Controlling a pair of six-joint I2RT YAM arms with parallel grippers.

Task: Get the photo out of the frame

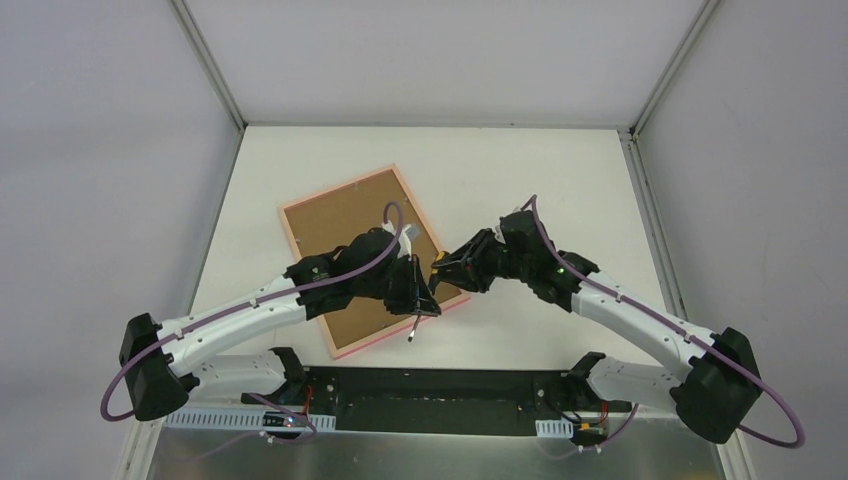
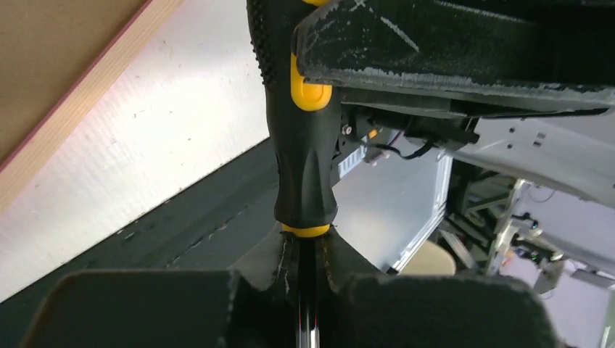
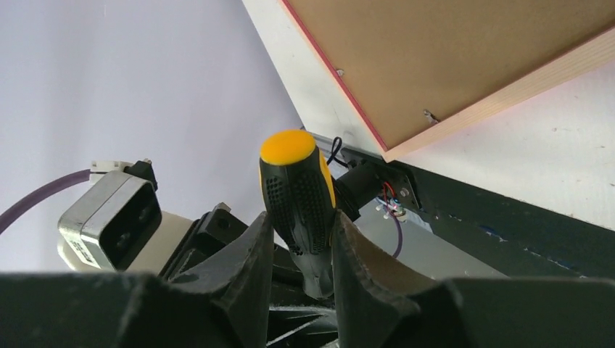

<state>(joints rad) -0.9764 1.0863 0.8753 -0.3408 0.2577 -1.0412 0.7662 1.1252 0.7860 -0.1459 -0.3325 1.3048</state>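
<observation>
The pink frame lies face down on the table, its brown backing board up. The photo's printed side is hidden. Both grippers meet over the frame's near right edge, holding one black-and-yellow screwdriver. My left gripper is shut on its metal shaft just below the handle. My right gripper is shut on the handle, whose yellow end cap points up. The frame's corner and backing board show in the right wrist view. The frame edge shows in the left wrist view.
The white table is walled by grey panels on three sides. A black base strip runs along the near edge between the arm bases. A small metal tab sits on the backing near the frame's corner.
</observation>
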